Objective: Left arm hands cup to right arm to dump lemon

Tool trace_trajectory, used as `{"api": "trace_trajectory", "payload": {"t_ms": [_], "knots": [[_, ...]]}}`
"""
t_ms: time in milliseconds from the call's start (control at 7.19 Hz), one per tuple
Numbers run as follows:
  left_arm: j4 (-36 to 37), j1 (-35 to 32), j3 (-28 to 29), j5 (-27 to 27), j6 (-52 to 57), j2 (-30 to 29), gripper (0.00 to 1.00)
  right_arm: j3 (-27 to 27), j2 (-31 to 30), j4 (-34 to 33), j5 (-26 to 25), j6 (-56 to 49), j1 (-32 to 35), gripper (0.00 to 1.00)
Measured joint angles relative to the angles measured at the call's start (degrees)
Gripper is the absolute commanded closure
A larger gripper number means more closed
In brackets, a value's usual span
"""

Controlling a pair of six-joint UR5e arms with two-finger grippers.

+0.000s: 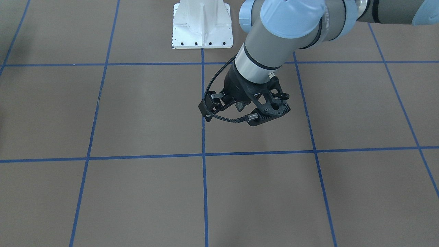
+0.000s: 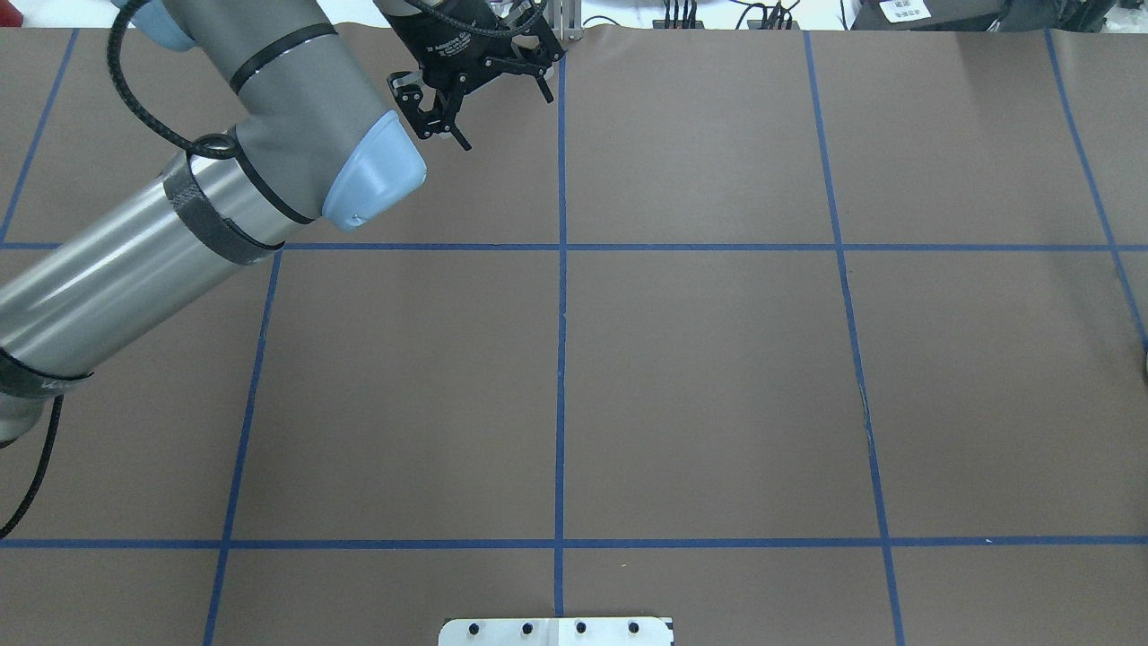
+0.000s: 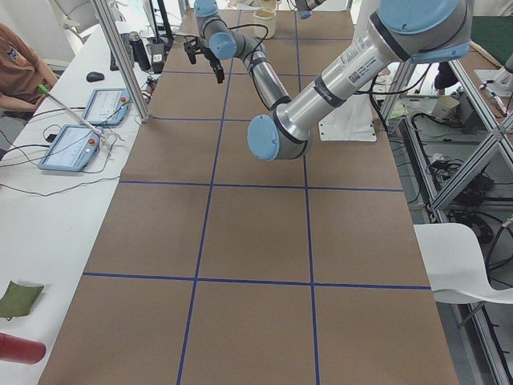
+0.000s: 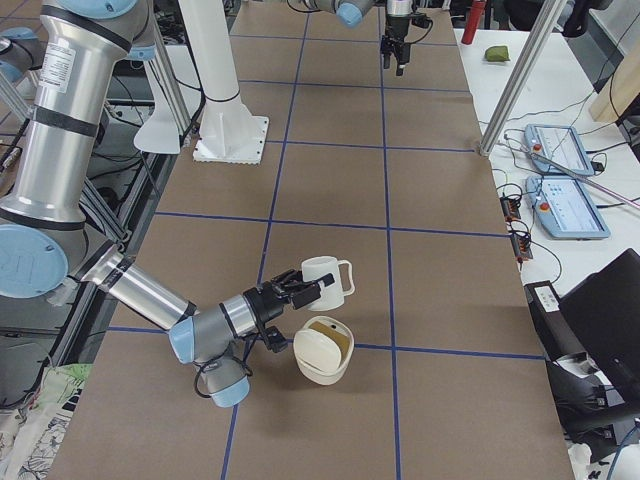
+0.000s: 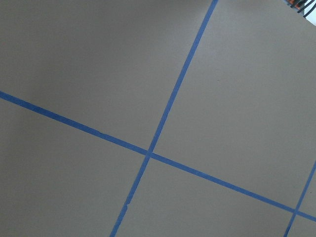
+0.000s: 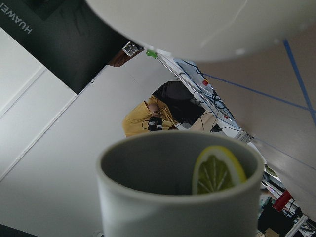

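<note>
In the exterior right view, the near right arm's gripper (image 4: pixel 300 291) is at the side of the white cup (image 4: pixel 327 278), well above the table; I cannot tell whether it is shut on it. The right wrist view looks into the cup (image 6: pixel 173 207), where a lemon (image 6: pixel 217 173) slice leans against the grey inner wall. A cream bowl (image 4: pixel 322 351) lies just in front of the cup, and its white lid (image 6: pixel 197 24) fills the top of the wrist view. Far away at the table's other end, my left gripper (image 2: pixel 502 117) (image 1: pixel 223 109) hangs open and empty.
The white robot pedestal (image 1: pixel 202 25) stands at the table's robot side. Blue tape lines (image 5: pixel 148 153) grid the brown table. A side table holds two tablets (image 4: pixel 560 180) and cables, and a person (image 3: pixel 16 64) sits there. Aluminium posts (image 4: pixel 520 70) rise at that edge.
</note>
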Motion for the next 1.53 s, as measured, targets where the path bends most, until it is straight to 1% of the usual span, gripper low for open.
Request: {"api": "trace_trajectory", "payload": {"t_ms": [417,1113,1252,1530], "knots": [[0.1,0.0,0.0,0.0,0.0,0.1,0.0,0.0,0.0,0.5,0.0,2.5,0.0,0.83],[0.1,0.2,0.1,0.1,0.0,0.2,0.0,-0.5,0.1,0.6,0.1,1.6,0.0,0.84],[0.1,0.2,0.1,0.1,0.0,0.2,0.0,-0.4,0.2,0.6,0.2,-1.3,0.0,0.84],[0.1,0.4,0.1,0.1,0.0,0.1,0.0,-0.6,0.5,0.3,0.4,-17.0,-0.1,0.84]]}}
